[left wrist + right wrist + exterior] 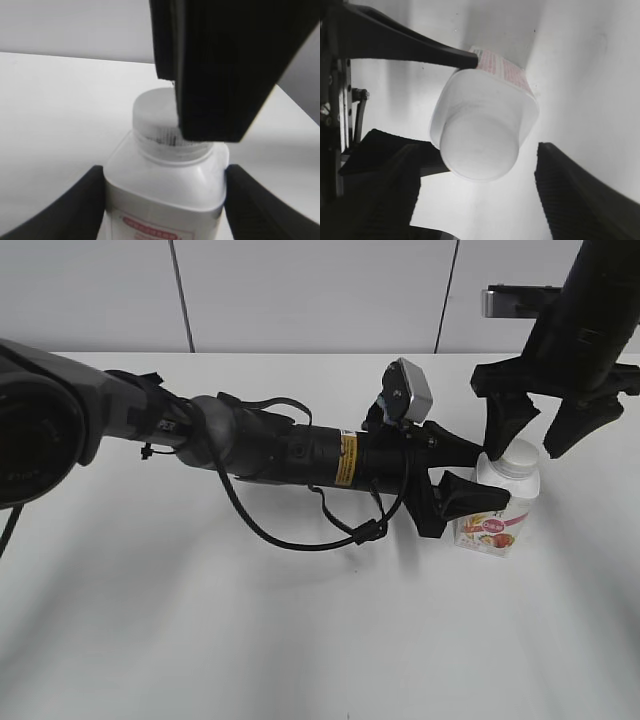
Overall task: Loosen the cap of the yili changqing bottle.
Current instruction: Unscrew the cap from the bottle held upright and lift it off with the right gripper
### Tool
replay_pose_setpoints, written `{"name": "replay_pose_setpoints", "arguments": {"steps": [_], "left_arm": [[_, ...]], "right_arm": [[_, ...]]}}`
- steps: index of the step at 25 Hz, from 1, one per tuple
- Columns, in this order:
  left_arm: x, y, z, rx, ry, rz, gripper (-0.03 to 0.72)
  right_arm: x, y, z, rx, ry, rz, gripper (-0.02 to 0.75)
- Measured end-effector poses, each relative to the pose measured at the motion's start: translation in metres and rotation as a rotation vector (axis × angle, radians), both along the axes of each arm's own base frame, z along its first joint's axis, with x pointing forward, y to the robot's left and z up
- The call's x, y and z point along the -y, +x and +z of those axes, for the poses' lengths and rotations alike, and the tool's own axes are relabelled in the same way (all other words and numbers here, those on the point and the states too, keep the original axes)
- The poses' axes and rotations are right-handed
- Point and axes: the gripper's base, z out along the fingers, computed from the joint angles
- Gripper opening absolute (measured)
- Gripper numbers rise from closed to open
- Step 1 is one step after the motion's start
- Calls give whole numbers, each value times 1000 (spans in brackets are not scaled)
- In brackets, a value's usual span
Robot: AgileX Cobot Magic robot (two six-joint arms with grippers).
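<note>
The yili changqing bottle [497, 512] stands upright on the white table at the right, white with a pink-red label. Its white cap [519, 457] is on the neck. My left gripper [462, 480] reaches in from the left and is shut on the bottle's body. In the left wrist view both fingers [165, 200] press the sides of the bottle [165, 175] below the cap [152, 117]. My right gripper [538, 437] hangs open just above the cap, one finger on each side. In the right wrist view its fingers [477, 165] flank the cap [480, 142] without touching it.
The white table [250, 640] stretches to the left and front of the bottle. The long left arm [280, 445] with its cable loop lies across the middle. A white wall [300, 290] stands behind. The left gripper's fingers [405, 45] show beside the bottle in the right wrist view.
</note>
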Motion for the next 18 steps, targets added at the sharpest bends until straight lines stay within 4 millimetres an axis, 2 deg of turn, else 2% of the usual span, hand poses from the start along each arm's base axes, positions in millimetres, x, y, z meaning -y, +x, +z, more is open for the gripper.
{"name": "replay_pose_setpoints", "arguments": {"steps": [4, 15, 18], "left_arm": [[0, 0, 0, 0, 0, 0, 441], [0, 0, 0, 3, 1, -2, 440], [0, 0, 0, 3, 0, -3, 440]], "right_arm": [[-1, 1, 0, 12, 8, -4, 498], [-2, 5, -9, -5, 9, -8, 476], [-2, 4, -9, -5, 7, -7, 424]]}}
